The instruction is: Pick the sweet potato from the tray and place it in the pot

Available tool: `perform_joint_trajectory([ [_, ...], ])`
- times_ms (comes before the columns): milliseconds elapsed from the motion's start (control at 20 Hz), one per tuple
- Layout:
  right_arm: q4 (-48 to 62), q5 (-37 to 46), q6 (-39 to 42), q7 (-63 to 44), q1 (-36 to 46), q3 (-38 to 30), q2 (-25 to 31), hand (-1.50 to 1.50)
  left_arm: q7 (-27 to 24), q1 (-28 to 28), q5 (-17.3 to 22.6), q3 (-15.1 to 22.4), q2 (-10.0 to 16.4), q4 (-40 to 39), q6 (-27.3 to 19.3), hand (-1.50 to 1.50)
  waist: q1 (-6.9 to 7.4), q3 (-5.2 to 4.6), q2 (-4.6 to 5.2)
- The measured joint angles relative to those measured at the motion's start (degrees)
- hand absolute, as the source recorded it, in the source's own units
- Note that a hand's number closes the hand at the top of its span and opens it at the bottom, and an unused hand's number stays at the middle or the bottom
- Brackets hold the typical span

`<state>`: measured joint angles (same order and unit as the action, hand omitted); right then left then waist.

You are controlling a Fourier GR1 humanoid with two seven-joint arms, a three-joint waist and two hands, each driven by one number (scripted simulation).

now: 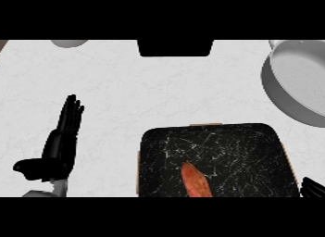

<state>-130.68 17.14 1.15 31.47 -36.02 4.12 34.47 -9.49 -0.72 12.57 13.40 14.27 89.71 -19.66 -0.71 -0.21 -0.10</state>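
An orange-red sweet potato (196, 181) lies on the black marbled tray (246, 143), near the tray's lower middle. The grey pot (303, 85) stands at the right edge of the white counter, up and right of the tray, with nothing inside that I can see. My left hand (58, 146) rests at the lower left, fingers straight and pointing up, well to the left of the tray. Only the fingertips (318, 187) of my right hand show at the lower right corner, just right of the tray.
A black object (175, 47) sits at the counter's far edge in the middle. Part of a grey round object (70, 43) shows at the top left. Bare white counter lies between tray and pot.
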Motion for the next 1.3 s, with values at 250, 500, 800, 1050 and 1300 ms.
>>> perform_joint_trajectory([
  [250,-3.4,8.9,2.5,-13.5,1.6,6.4,0.8,-1.5,0.7,-0.4,-0.5,0.2,-0.1,0.5,0.5,0.0,0.75,0.05,0.13],
  [500,-1.6,16.2,3.3,-23.0,6.2,16.5,-2.6,-1.5,0.6,-1.3,-1.1,-0.2,-1.1,-0.7,0.8,0.0,0.82,0.11,0.12],
  [800,1.1,27.0,6.0,-33.4,11.4,23.5,-6.2,-1.5,1.0,-0.7,-0.8,-1.5,-0.6,0.1,2.4,0.0,0.9,0.15,0.08],
  [1050,5.5,30.4,8.4,-36.4,15.3,25.9,-9.7,-1.5,1.0,0.1,-2.7,-1.5,-2.4,0.6,2.0,0.0,0.78,0.18,0.07],
  [1300,11.0,33.7,7.3,-36.6,17.7,28.6,-13.5,-1.5,2.1,0.7,-4.1,-2.0,-3.2,1.9,2.7,0.0,0.73,0.2,0.05],
])
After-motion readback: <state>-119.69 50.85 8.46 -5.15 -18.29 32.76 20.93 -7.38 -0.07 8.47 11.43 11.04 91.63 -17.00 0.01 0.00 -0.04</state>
